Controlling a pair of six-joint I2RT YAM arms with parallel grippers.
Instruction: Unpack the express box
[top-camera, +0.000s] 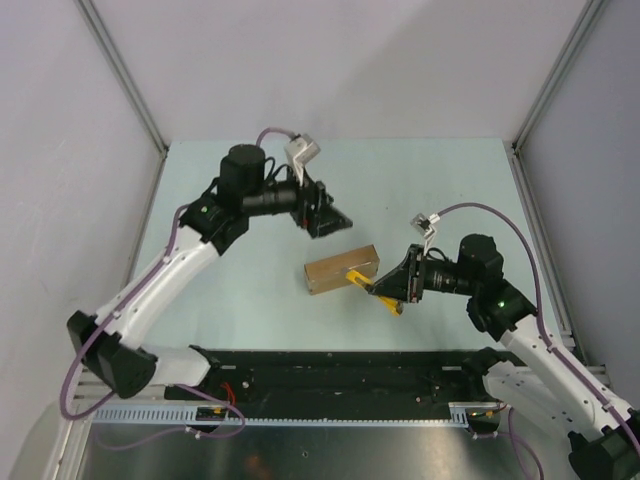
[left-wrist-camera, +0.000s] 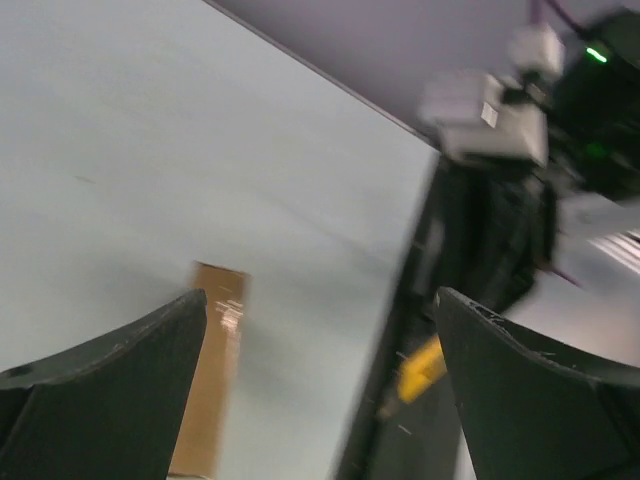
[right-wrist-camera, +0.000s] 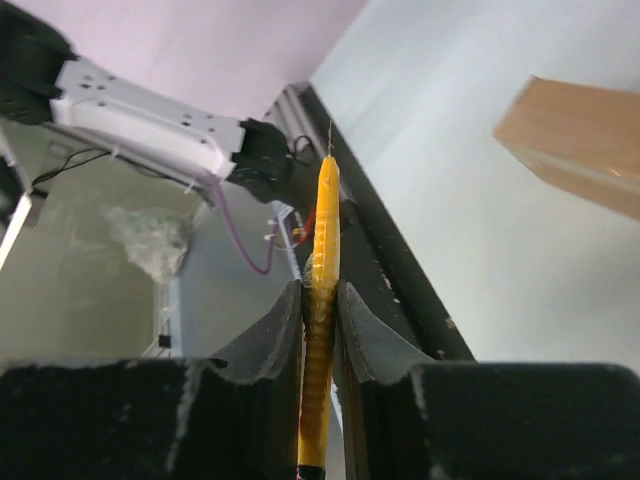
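Observation:
The express box (top-camera: 342, 268), a small oblong brown carton, lies on the pale table in the middle. It also shows in the left wrist view (left-wrist-camera: 212, 370) and at the upper right of the right wrist view (right-wrist-camera: 585, 140). My right gripper (top-camera: 378, 287) is shut on the slim yellow utility knife (right-wrist-camera: 323, 290), whose front end reaches over the box's right end (top-camera: 358, 277). My left gripper (top-camera: 325, 217) is open and empty, held above the table behind the box.
A black rail (top-camera: 340, 370) runs along the near table edge between the arm bases. Grey enclosure walls (top-camera: 330, 60) stand at the back and sides.

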